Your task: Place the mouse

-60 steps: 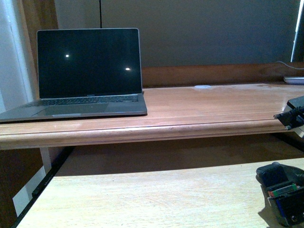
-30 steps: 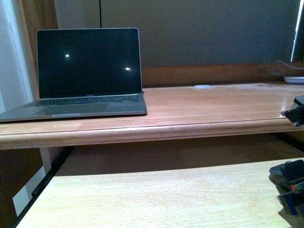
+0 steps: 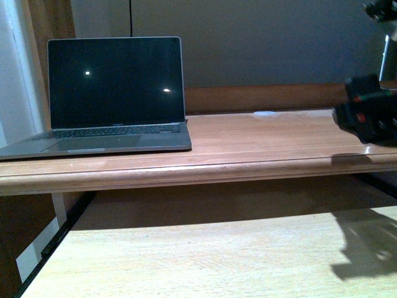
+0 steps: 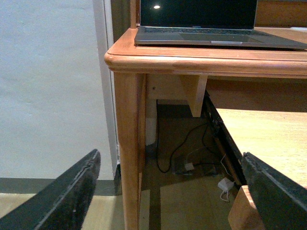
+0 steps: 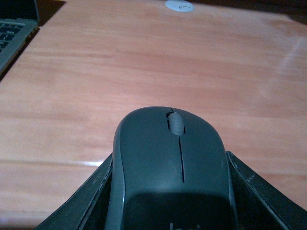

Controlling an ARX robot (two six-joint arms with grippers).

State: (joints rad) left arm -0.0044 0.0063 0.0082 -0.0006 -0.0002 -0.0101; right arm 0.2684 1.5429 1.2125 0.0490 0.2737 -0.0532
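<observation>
The dark grey mouse point(image 5: 169, 153), with its scroll wheel facing forward, fills the lower part of the right wrist view. My right gripper point(image 5: 170, 196) is shut on it, one black finger against each side. In the front view that gripper point(image 3: 367, 118) hangs at the far right, a little above the wooden desk top point(image 3: 267, 143), and the mouse cannot be told apart from it there. In the left wrist view my left gripper point(image 4: 170, 191) stands open and holds nothing, low beside the desk's left leg point(image 4: 128, 143). It is out of the front view.
An open laptop point(image 3: 118, 93) with a dark screen stands on the left of the desk top. A small white disc point(image 3: 265, 113) lies near the desk's back edge. Below is a pale pull-out shelf point(image 3: 205, 254). Cables and a white adapter point(image 4: 224, 184) lie on the floor under the desk.
My right gripper has risen with the mouse from the lower shelf at bottom right to just above the right end of the desk top. The laptop has not moved.
</observation>
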